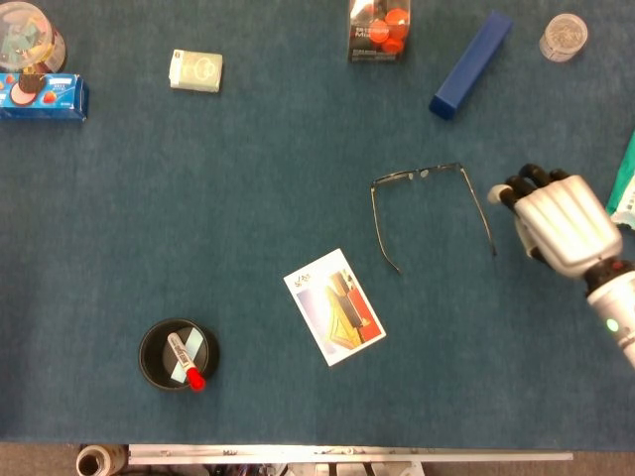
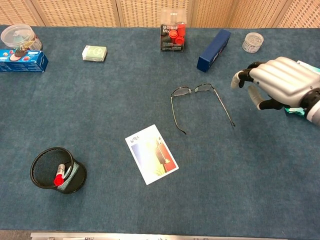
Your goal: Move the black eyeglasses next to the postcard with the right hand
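The black eyeglasses (image 1: 429, 205) (image 2: 200, 102) lie unfolded on the blue table, lenses toward the far side and both temples pointing to the near edge. The postcard (image 1: 334, 305) (image 2: 151, 153) lies flat a short way to their near left. My right hand (image 1: 554, 220) (image 2: 274, 82) hovers just right of the glasses' right temple, fingers apart and curved, holding nothing. It is not touching the glasses. My left hand is in neither view.
A blue box (image 1: 471, 63), a pack with red caps (image 1: 378, 30) and a small clear jar (image 1: 563, 37) stand at the back. A green packet (image 2: 298, 95) lies at the right edge. A black mesh cup (image 2: 56, 170) with a marker sits near left.
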### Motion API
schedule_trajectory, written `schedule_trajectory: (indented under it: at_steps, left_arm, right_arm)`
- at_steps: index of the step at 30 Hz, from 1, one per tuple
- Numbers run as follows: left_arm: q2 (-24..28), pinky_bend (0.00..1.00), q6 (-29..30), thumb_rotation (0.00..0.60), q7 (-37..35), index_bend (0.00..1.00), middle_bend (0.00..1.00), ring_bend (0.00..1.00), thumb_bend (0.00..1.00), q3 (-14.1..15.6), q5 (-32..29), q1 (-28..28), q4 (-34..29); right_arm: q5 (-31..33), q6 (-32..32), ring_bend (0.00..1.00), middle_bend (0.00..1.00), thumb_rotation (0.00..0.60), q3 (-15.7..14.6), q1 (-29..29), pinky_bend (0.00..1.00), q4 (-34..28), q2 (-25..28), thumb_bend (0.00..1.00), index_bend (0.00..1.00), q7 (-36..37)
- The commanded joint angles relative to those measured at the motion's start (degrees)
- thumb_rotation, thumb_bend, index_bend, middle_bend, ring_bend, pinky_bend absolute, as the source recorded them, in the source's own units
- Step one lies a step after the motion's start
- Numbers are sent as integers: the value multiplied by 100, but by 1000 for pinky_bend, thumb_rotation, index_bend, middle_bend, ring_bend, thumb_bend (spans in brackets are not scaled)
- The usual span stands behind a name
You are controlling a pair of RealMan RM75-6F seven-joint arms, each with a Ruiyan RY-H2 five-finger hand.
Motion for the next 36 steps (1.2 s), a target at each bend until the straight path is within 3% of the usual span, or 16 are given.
schedule_trajectory:
  at_steps: [1,13,36]
  left_arm:
    - [9,462,2,600,-13,571,456,363,1,3,5,4,-7]
    - [82,463,39,600,-79,571,456,379,1,11,43,32,-57]
    - [183,463,105,600,-258,570,456,379,1,10,98,75,-104]
  right_arm:
    - [123,-77,242,386,600,18,107,427,120,-126,727,357,-21]
    - [699,-444,242,386,600,97,631,427,784,-767,750,364,191]
    - [816,-606,242,386,600,-46,1156,427,1390,-1403,750,364,621]
